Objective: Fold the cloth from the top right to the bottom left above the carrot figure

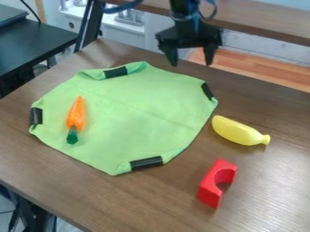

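The black gripper [191,55] hangs over the table's back edge at top centre, open, with its two fingers apart and nothing between them. It is above and behind the green cloth [133,118], clear of it. The cloth lies spread on the table, with strips of black tape at its top, right, bottom and left corners; the top and bottom corners look slightly curled. On the cloth's left part lies the orange carrot [76,114], its green end toward the front.
A yellow banana [237,130] lies just right of the cloth. A red arch-shaped block [214,182] sits to the front right. The brown wooden table [121,199] has its back edge under the gripper. A dark table [36,45] stands at the upper left.
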Robot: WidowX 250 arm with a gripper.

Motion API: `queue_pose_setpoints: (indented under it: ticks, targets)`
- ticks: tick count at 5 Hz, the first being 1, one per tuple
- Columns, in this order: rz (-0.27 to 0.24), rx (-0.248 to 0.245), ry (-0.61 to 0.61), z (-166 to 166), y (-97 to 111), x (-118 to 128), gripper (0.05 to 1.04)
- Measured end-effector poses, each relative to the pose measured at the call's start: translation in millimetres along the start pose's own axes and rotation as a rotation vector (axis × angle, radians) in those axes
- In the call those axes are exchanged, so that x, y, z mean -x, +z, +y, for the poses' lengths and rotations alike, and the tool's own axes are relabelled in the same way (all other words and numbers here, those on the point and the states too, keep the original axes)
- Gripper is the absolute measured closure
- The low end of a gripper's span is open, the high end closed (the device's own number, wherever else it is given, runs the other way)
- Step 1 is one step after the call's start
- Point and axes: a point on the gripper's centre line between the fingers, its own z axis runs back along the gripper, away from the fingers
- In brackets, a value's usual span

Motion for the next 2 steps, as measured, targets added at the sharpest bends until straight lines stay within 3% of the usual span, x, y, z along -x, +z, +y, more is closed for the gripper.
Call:
queue_pose_setpoints:
  ticks: [1,2]
  targets:
    - [-0.09,0.01,-0.016,-17.8,-11.1,-4.2,0.083]
    - [-0.202,-0.014,0.014,-25.4,-19.6,-8.7,0.083]
